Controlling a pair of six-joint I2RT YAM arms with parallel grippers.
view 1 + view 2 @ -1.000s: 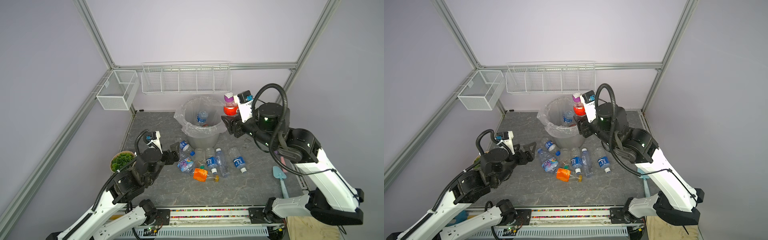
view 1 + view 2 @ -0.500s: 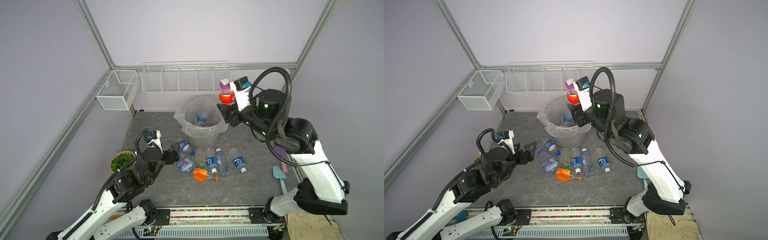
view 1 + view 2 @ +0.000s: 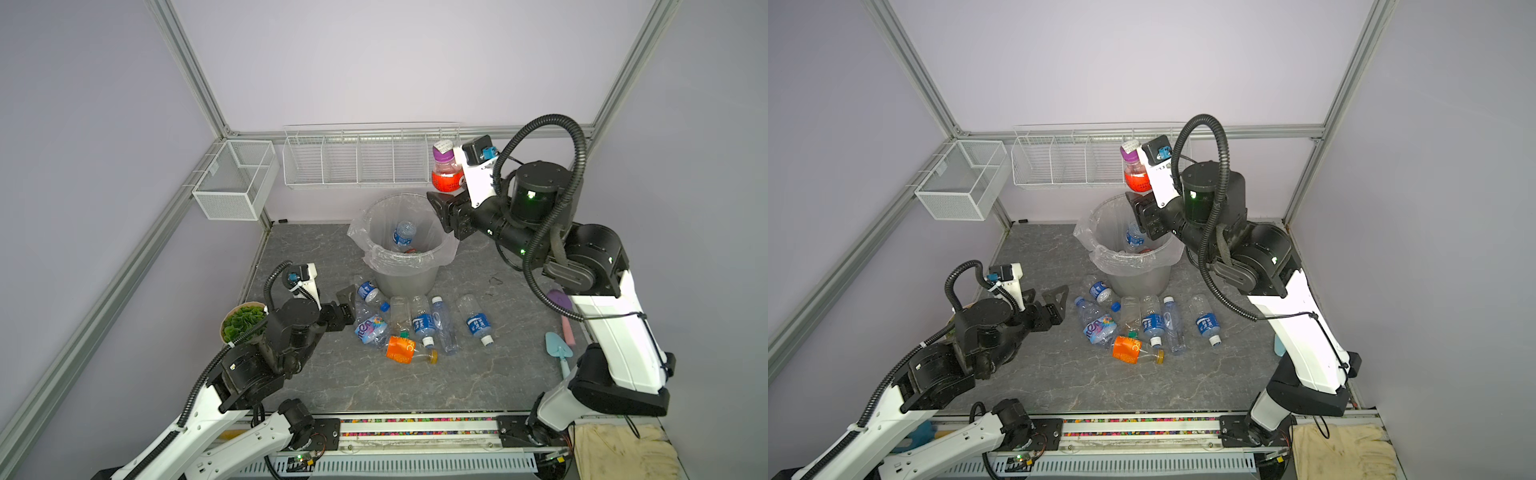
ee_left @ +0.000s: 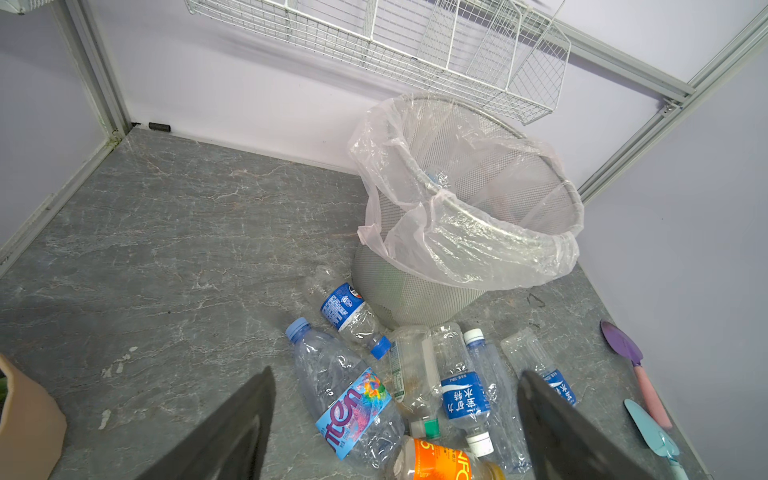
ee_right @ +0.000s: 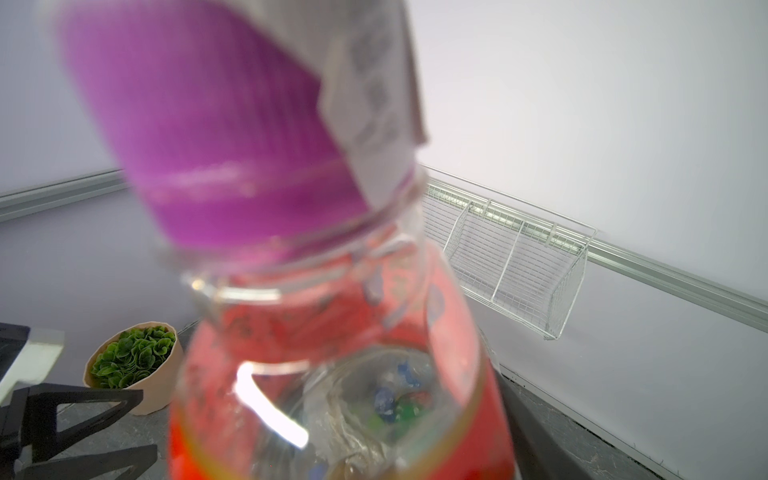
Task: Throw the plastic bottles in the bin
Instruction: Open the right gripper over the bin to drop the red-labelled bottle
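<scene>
Grey stone table (image 3: 374, 386) carries the bin (image 3: 405, 280), one blue-label bottle (image 3: 403, 235) inside it. Over the bin's edge the right gripper (image 3: 448, 203) holds a red bottle (image 3: 446, 176) with purple cap, upright. More bottles (image 3: 419, 324) lie in front of the bin; the left gripper (image 3: 348, 308) stands wide open beside them.

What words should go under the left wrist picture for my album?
Open left gripper faces the plastic bottles lying by the bag-lined bin.

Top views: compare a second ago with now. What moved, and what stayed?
The right gripper, shut on the red-labelled bottle with the purple cap, lifted it up and leftward in both top views, toward the bin. The left gripper stayed open and still; the lying bottles did not move.
</scene>
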